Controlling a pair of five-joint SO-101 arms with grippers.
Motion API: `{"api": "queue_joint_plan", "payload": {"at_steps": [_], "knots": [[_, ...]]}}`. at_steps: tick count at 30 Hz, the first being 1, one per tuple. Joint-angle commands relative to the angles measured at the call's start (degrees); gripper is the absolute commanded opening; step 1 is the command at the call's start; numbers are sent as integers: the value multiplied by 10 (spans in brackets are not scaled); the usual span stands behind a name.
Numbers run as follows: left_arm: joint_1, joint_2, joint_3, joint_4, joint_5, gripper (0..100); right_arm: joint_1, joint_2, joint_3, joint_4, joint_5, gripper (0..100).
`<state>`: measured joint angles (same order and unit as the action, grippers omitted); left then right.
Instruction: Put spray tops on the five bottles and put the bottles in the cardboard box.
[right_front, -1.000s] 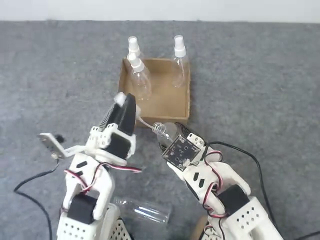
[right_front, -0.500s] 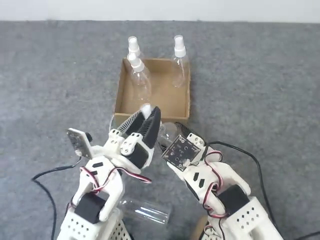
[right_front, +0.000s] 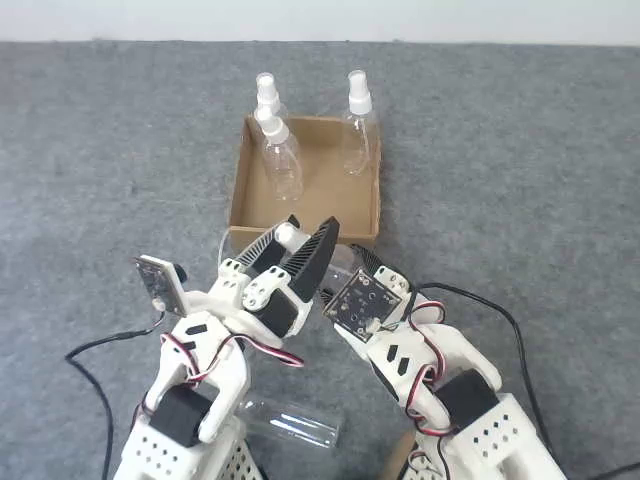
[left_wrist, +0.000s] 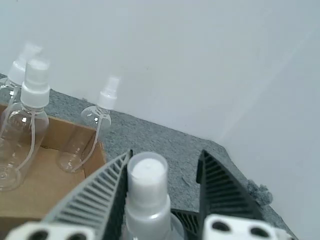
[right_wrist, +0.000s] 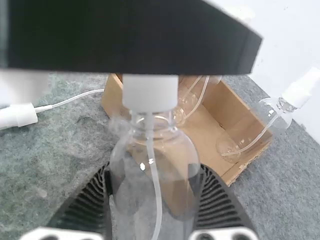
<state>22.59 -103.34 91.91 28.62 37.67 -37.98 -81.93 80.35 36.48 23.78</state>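
My right gripper (right_front: 338, 268) is shut on a clear bottle (right_wrist: 152, 170), held upright just in front of the cardboard box (right_front: 320, 200). A white spray top (left_wrist: 146, 182) sits on that bottle's neck, its tube hanging inside. My left gripper (right_front: 308, 228) hovers over it, open, with the spray top (right_front: 290, 235) between its fingers and a gap on one side. Three capped bottles (right_front: 280, 155) stand at the back of the box. Another bottle (right_front: 290, 420) without a top lies between the arm bases.
A loose spray top (right_wrist: 15, 116) with its tube lies on the grey carpet beside the box's front corner. The box's (right_wrist: 220, 115) front half has bare floor. Cables trail by both arm bases.
The left arm swung right with the spray top and set it on the bottle held by the right gripper. Its fingers have then spread apart around the top.
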Motion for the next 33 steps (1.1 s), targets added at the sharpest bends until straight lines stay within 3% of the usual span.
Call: {"api": "queue_joint_plan", "payload": {"at_steps": [1, 5, 14, 17, 23, 28, 33], "knots": [[4, -11, -44, 53, -4, 194, -1, -15, -9, -16, 5, 17], [30, -11, -60, 94, -6, 183, -1, -15, -9, -16, 5, 17], [42, -10, -59, 92, -61, 13, -5, -15, 4, -22, 8, 17], [55, -10, -59, 95, -80, 32, -5, -15, 4, -22, 8, 17], [41, -10, -64, 96, -81, 162, -4, -15, 4, -22, 6, 17], [-4, -11, -87, 98, -69, 171, -2, -15, 4, -22, 6, 17], [-25, -11, -135, 149, -48, 174, -2, -15, 5, -22, 5, 17]]}}
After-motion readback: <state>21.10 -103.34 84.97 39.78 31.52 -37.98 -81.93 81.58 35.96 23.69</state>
